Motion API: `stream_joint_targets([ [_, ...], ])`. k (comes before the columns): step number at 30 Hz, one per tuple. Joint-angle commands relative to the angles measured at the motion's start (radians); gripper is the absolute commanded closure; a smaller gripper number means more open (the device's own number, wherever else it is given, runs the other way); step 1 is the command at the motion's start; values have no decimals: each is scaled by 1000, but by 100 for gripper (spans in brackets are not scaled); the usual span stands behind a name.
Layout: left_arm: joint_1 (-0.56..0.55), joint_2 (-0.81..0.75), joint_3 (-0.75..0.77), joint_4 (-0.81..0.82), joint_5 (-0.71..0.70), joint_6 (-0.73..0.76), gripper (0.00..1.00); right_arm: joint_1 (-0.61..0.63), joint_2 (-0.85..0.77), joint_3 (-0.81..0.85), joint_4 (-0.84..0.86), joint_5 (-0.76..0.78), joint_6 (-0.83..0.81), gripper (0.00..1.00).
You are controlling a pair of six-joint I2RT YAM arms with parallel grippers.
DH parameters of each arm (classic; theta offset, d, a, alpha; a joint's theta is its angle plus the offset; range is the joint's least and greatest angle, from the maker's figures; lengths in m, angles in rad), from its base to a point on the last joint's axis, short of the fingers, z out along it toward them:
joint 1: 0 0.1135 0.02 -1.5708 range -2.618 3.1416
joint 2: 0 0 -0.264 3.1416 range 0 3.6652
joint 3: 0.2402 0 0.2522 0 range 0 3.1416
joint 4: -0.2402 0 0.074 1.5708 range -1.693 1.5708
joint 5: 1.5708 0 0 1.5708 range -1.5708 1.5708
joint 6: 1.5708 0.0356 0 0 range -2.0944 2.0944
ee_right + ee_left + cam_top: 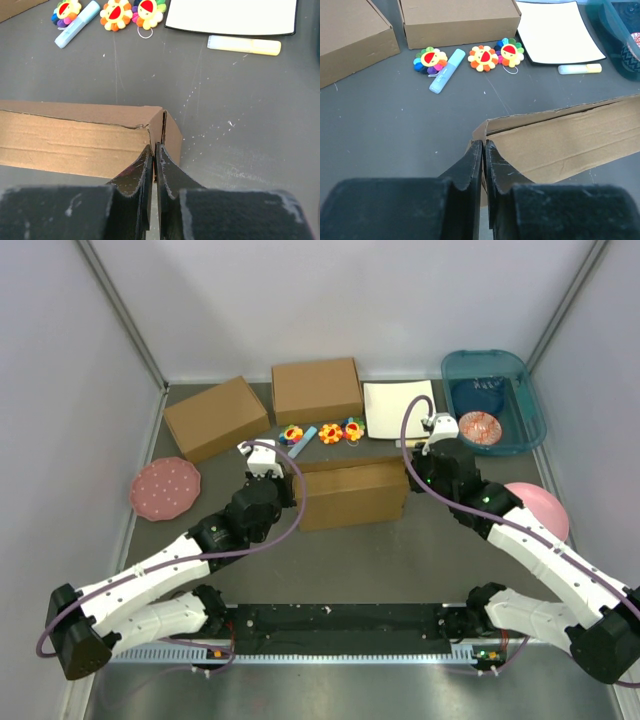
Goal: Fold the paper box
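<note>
The paper box (pixel 350 495) is a shallow brown cardboard box held up over the middle of the table, with its long front wall facing the arms. My left gripper (pixel 293 492) is at the box's left end. In the left wrist view its jaws (pixel 484 147) are pressed together on the upright corner flap of the box (pixel 560 145). At the right end is my right gripper (pixel 408 472), whose jaws (pixel 155 149) are shut on the double-layered side wall of the box (pixel 75 140).
Two ready-made brown boxes (pixel 215 417) (pixel 316 390) and a white sheet (pixel 398 408) stand at the back. A teal bin (pixel 492 400) is back right. Flower toys (pixel 330 432), a blue marker (pixel 446 71) and a yellow marker (pixel 244 45) lie behind the box. A pink plate (pixel 165 488) lies left, a pink bowl (pixel 540 505) right.
</note>
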Motion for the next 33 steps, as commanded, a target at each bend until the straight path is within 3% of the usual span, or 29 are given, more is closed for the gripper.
stream_joint_targets([
  [1,1,-1,-10,34,26,-11,92,6,-17,-9,23,9,-3,95],
  [9,1,14,-14,37,64,-25,100,6,-18,-11,22,3,2,96],
  [21,-1,50,-54,57,164,-112,100,6,-27,-32,22,-11,14,98],
  [33,-11,74,-131,56,124,-142,100,6,-38,-60,23,-12,17,100],
])
